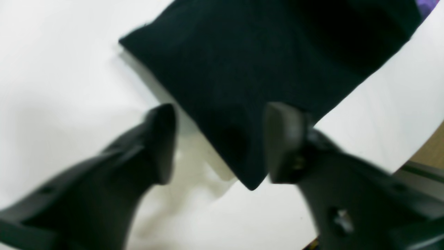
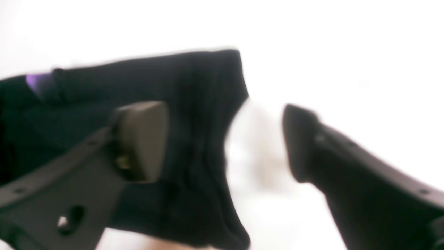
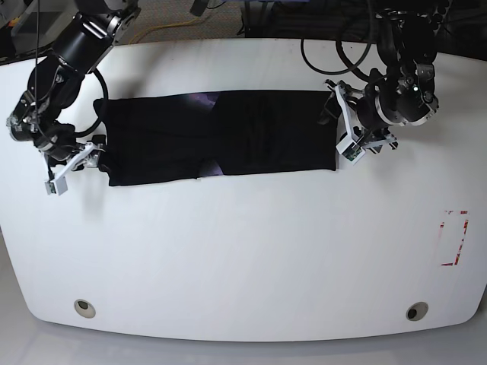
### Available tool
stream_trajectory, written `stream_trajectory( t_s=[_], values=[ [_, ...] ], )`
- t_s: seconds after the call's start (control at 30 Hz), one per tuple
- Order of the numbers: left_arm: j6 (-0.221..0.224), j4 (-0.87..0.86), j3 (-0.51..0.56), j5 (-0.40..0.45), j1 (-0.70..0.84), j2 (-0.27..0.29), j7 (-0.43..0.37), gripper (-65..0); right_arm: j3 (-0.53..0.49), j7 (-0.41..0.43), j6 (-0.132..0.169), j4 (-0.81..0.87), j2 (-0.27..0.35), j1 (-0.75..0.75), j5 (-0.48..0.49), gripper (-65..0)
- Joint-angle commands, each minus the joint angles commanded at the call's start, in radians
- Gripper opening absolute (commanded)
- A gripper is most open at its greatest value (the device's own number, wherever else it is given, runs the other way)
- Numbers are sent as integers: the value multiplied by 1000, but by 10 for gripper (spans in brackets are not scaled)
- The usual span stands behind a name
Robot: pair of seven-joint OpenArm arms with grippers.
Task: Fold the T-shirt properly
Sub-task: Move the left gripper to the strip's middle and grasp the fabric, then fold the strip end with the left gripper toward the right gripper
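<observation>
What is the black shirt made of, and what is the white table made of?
The T-shirt looks like soft, matte knit cloth: it lies limp, with folds and faint ribbing in the right wrist view. The table looks hard and smooth, maybe painted board or plastic: it is evenly white with a slight sheen. Its exact material cannot be told.

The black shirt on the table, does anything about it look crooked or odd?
Slightly. The T-shirt lies as a long band, but its near edge is uneven: the half toward the right gripper hangs lower, with a small notch mid-edge. A purple patch shows near the far edge.
</observation>
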Motion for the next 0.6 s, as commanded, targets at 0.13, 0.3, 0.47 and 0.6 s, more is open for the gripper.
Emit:
stream_trajectory(
  t_s=[0.13, 0.3, 0.47, 0.6],
  values=[
    [0, -98, 0, -3, -5, 2, -25, -426, 5, 0, 0, -66, 8, -2, 2, -109],
    [0, -135, 3, -8, -23, 8, -25, -538, 0, 2, 0, -130, -12, -48, 115, -133],
    [0, -135, 3, -8, -32, 8, -25, -538, -75, 3, 0, -129, -66, -69, 133, -133],
    [0, -143, 2, -2, -34, 8, -25, -538, -112, 41, 0, -127, -97, -97, 138, -201]
  ],
)
